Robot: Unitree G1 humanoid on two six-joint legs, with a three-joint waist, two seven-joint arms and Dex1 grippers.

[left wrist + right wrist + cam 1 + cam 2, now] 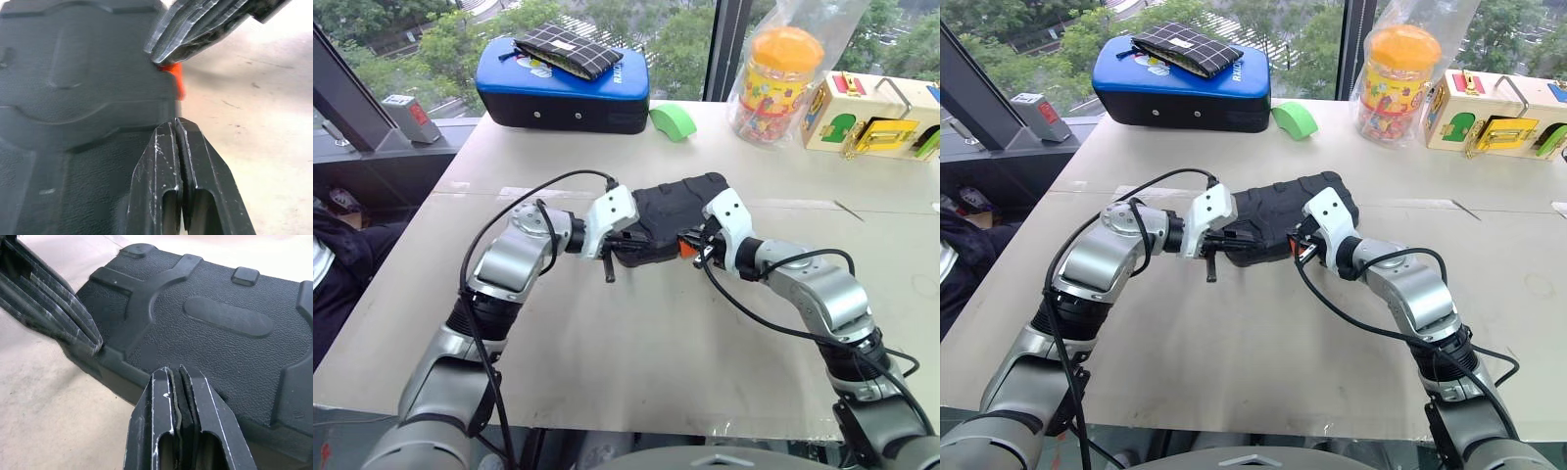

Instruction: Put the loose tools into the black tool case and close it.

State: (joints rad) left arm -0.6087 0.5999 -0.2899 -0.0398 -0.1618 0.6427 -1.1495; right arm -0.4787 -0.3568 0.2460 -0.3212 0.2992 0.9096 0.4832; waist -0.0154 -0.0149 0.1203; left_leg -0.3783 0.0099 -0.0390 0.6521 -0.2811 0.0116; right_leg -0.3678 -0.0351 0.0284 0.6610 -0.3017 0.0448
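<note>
Black tool case (671,211) lid down | left pincer (177,128) pressed together | right pincer (177,374) pressed together, at front edge

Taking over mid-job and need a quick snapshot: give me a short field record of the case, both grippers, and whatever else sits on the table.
case: black tool case, lid down, ribbed shell up, lying mid-table
latch: small orange latch on the near edge, between the two grippers
left gripper: left gripper, shut, at the case's near edge, holding nothing
right gripper: right gripper, shut, at the same edge by the latch, holding nothing
loose tools: none seen lying outside the case
far side: blue-topped case, green block, orange-lidded jar, wooden latch board
</note>
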